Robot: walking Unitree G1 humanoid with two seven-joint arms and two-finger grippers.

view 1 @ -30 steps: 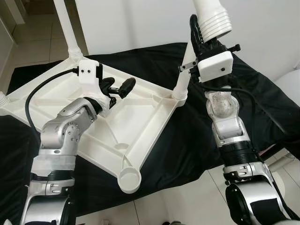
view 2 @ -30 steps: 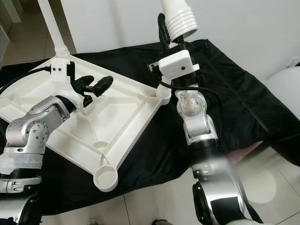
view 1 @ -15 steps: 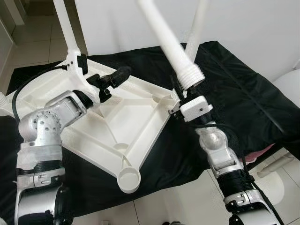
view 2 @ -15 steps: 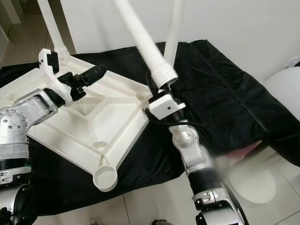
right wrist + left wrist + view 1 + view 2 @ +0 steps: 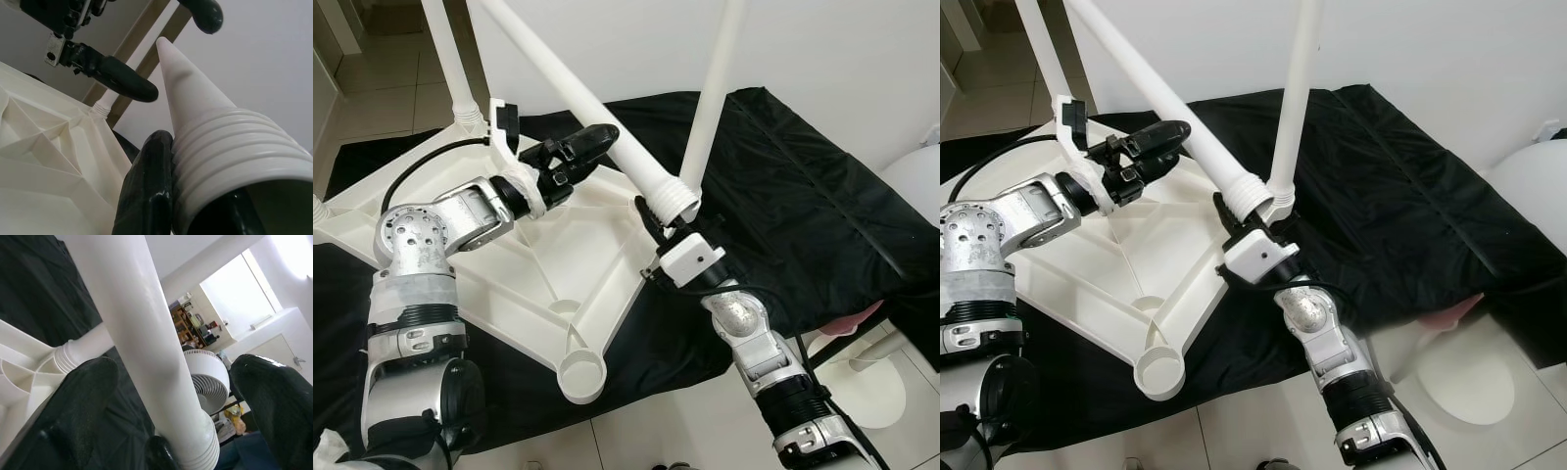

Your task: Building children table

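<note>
Two grippers at work: both are at one loose white leg (image 5: 578, 103) above the upturned tabletop (image 5: 558, 264).
Tabletop: white plastic, underside up with its ribs showing, lying on a black cloth (image 5: 783, 196) over tiled floor (image 5: 401, 88).
Fitted legs: one stands upright at the tabletop's far right corner (image 5: 710, 108), another at its far left corner (image 5: 450, 59).
Empty socket: a round one (image 5: 581, 378) at the tabletop's near corner.
Loose leg: slanted, its threaded thick end (image 5: 674, 199) low, just beside the far right corner, its thin end up and away to the left.
Right gripper (image 5: 195, 205): clamped on the threaded end, one black finger (image 5: 146, 191) pressed against the ridges.
Left gripper (image 5: 181, 382): fingers spread wide, straddling the leg's middle; contact with the leg cannot be told.
Beyond the cloth: a white fan (image 5: 208, 379).
</note>
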